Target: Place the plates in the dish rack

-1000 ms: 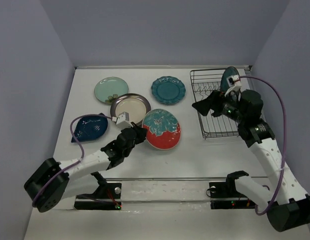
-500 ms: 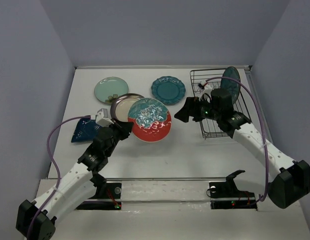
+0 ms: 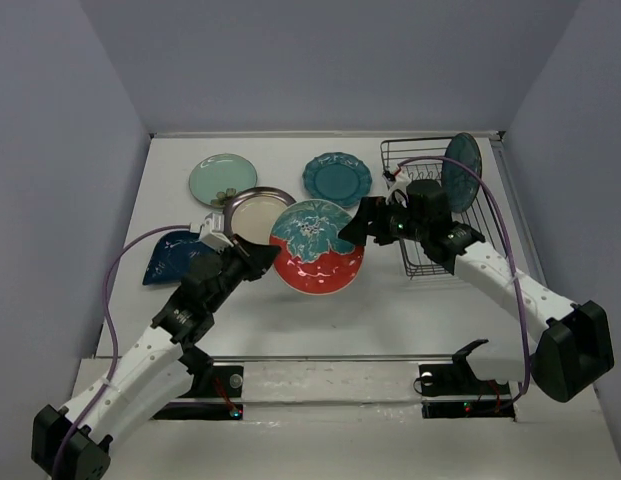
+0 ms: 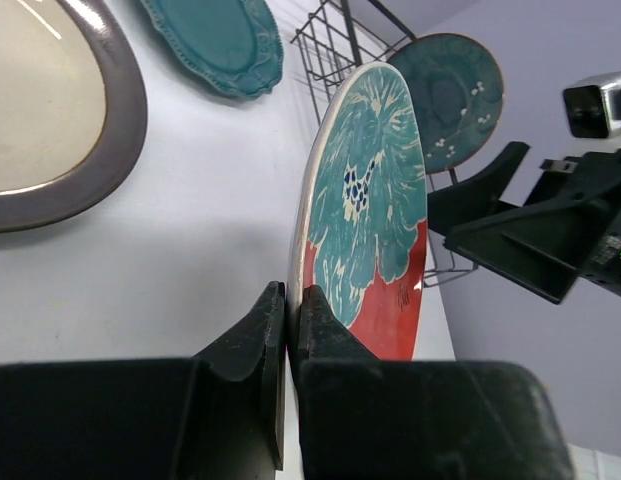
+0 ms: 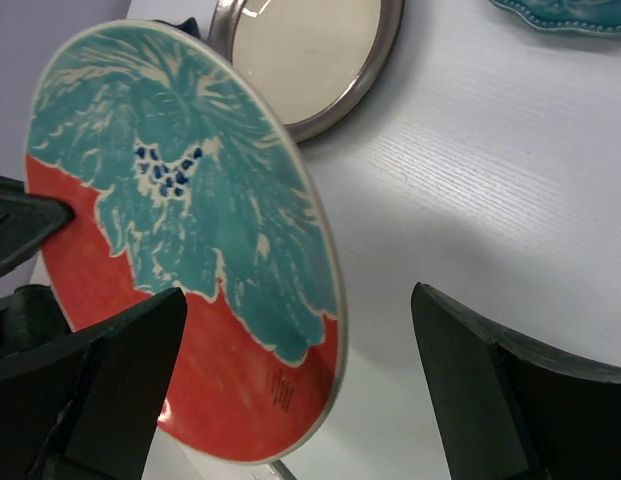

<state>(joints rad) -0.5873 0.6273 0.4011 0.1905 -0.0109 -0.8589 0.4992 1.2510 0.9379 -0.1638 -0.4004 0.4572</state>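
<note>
We are watching a handover taking shape. 1 second ago the red-and-teal plate (image 3: pixel 315 247) was already tilted partly off the table (image 3: pixel 390 300), with the left gripper (image 3: pixel 258 262) clamped on its rim. The right gripper (image 3: pixel 355 228) was hanging over the dish rack (image 3: pixel 420 270), beside the dark teal plate (image 3: pixel 461 170) that is standing on edge in the rack's far right corner.

Now the left gripper is holding the red-and-teal plate clear of the table, clamped on its lower rim with the 2 fingers pinching either face. The plate is tilting up on edge, its painted face turned toward the other arm. The right gripper has left the rack and swung toward the middle of the table. Its fingers are spread wide, and in its wrist view the plate's far rim is sitting between them with nothing pressing on it yet.

For the task, we are reading this as 1 plate racked and a 2nd on its way. The left arm looks too far from the rack to load it, so it is offering the plate across.

4 more are lying flat on the table, well apart from the rack: the mint green plate (image 3: pixel 222 180), the scalloped teal plate (image 3: pixel 337 180), the cream plate (image 3: pixel 258 212) and the dark blue plate (image 3: pixel 175 255).

We are judging that the next move calls for the right fingers to close on the rim before the left ones let go.
</note>
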